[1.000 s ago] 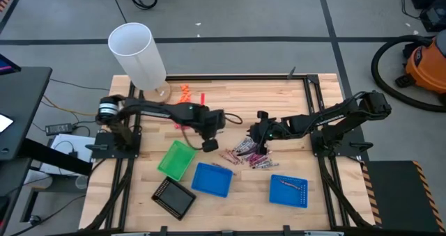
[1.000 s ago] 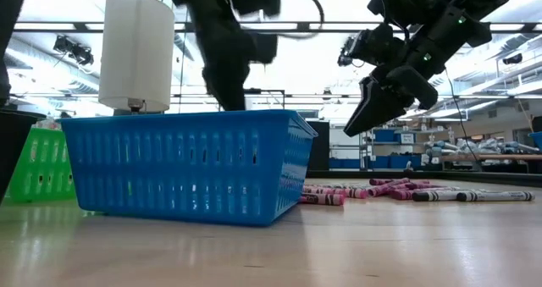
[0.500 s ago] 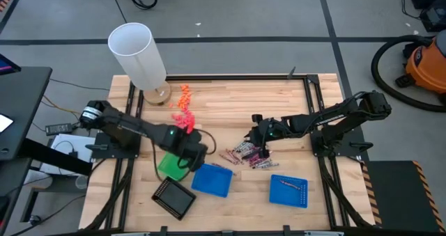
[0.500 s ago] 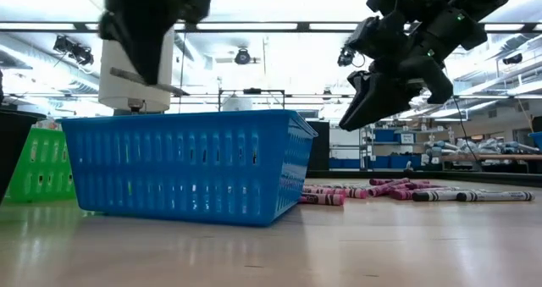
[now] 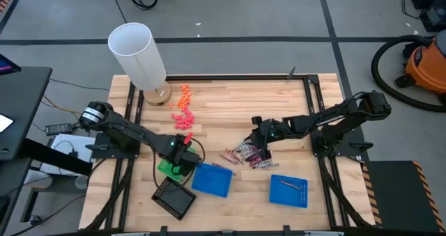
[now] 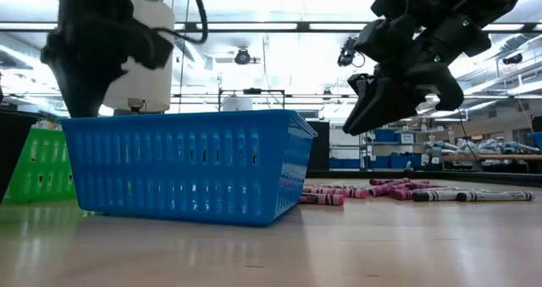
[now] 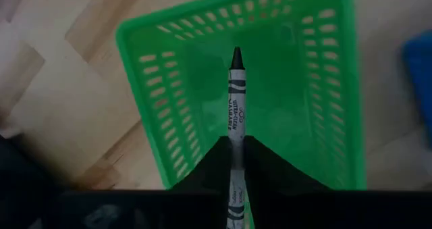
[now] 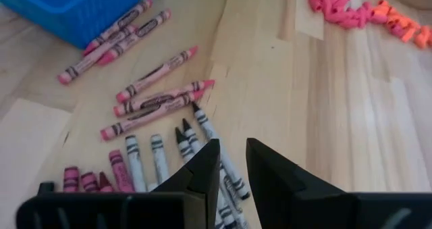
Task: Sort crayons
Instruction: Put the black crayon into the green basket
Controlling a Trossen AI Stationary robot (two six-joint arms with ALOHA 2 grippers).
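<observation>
Swinging off the crayon pile, my left arm now hangs over the green tray [image 5: 171,162], and its fingers [image 7: 237,163] pinch a silvery-grey crayon [image 7: 235,97] that points down into that tray's bare floor. I judge this crayon is about to be dropped, so one grey stick is nearly sorted. My right arm has shifted only slightly; it hovers above the crayons [image 5: 247,154] with its fingers [image 8: 227,163] slightly apart and holding nothing.

From largest down: the wooden surface [image 5: 230,97] carries a white cylinder [image 5: 137,55] at its far left corner, then a blue tray [image 5: 211,179] beside the green one, a second blue tray [image 5: 288,190] with one crayon inside, and a black tray [image 5: 174,196]. Orange and pink bits [image 5: 183,107] lie scattered near the cylinder. Off the surface, an orange vacuum [image 5: 426,60] stands on the floor.
</observation>
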